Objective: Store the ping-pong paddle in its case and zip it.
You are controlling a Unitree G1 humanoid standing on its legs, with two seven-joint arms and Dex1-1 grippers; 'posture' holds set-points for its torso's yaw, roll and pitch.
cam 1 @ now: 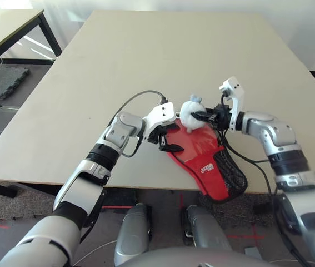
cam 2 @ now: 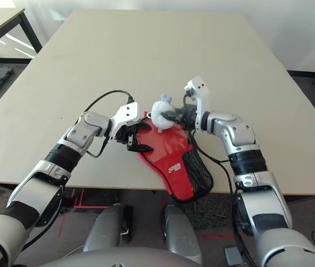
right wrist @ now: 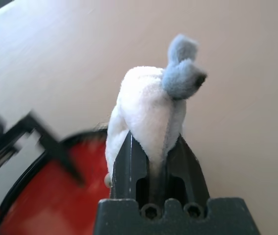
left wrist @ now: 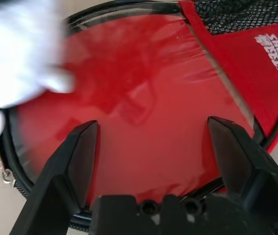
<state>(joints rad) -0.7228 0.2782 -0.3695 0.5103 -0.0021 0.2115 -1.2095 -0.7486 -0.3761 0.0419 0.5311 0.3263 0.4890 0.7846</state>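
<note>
I've got the right gripper (right wrist: 153,161) clamped on the white plush zipper pull (right wrist: 146,115), left gripper (left wrist: 153,147) wide open and empty over the case (cam 1: 201,153): 1 hard tug with nothing pinning it drags the case.

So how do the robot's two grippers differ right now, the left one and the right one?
The left gripper is open, its fingers spread over the round red end of the case; the right gripper is shut on the white-blue plush zipper pull. The left holds nothing, while the right pinches the plush at the case's far edge. Both have two black fingers and sit at the case.
</note>
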